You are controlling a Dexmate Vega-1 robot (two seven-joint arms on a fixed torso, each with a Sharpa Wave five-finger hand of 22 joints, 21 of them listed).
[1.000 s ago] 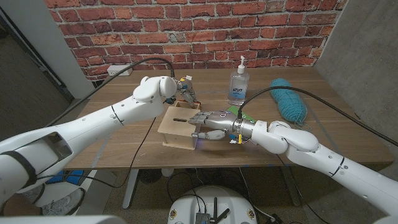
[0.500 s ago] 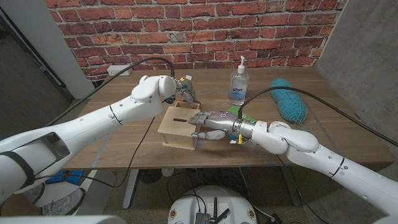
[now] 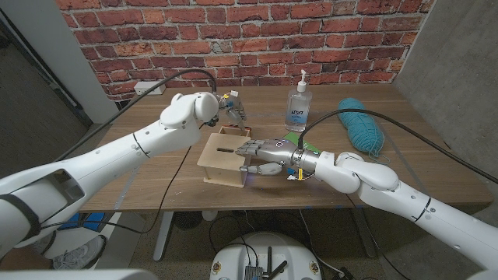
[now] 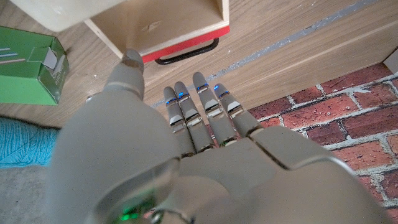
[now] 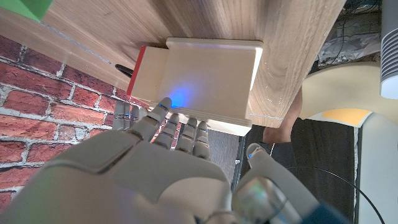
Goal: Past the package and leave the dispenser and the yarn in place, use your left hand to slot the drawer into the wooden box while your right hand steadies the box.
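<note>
One wooden box (image 3: pixel 222 158) — one drawer (image 4: pixel 168 31).

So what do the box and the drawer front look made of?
Box: pale, unfinished-looking wood, probably plywood, with faint grain and a matte surface. Drawer: same pale wood, front edge painted or faced red, with a dark loop handle, likely metal or plastic.

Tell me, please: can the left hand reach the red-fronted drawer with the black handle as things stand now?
Probably yes. The left hand hovers just behind the red-fronted drawer, fingers pointing at its black handle, with bare wooden table between them. The right hand touches the light wooden box on its right side, out of the way.
</note>
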